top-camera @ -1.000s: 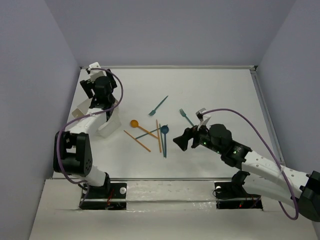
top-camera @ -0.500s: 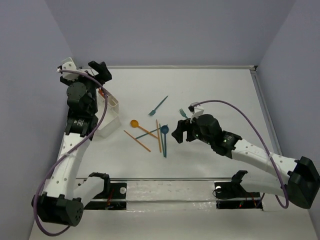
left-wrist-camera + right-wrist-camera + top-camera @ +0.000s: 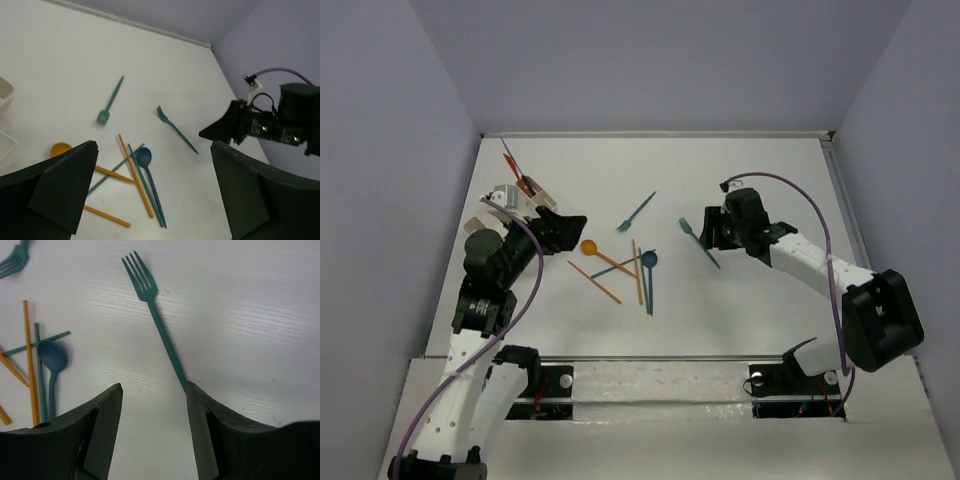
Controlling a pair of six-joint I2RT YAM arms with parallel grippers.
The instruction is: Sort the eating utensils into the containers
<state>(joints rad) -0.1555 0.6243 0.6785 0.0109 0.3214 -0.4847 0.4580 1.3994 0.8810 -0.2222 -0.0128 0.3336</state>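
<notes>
Right of centre in the overhead view, the right tool (image 3: 706, 228) sits low over a teal fork (image 3: 708, 254) that lies alone on the white surface (image 3: 770, 170). From the right wrist camera the tool (image 3: 154, 390) is partly open. Its dark fingers (image 3: 100, 430) stand on either side of the fork (image 3: 162, 335), whose tines point to the top of the frame. The handle's lower end runs in against the inner edge of the right-hand finger, and a wide gap remains on the other side. Nothing is gripped.

At the left of the overhead view, the left tool (image 3: 568, 226) is spread as wide as it goes and holds nothing. The left wrist camera shows open surface between its two jaws (image 3: 154, 147).

Loose utensils lie in a cluster at the middle of the surface. An orange spoon (image 3: 588, 246) and a blue spoon (image 3: 649, 259) lie among crossed orange sticks (image 3: 638, 272) and a teal stick (image 3: 616, 266). A second teal fork (image 3: 637, 211) lies just above them.

The white organiser (image 3: 5, 92) shows only as a corner at the left edge of the left wrist view. In the overhead view the left arm mostly hides it, and a reddish handle (image 3: 512, 160) pokes up nearby.
</notes>
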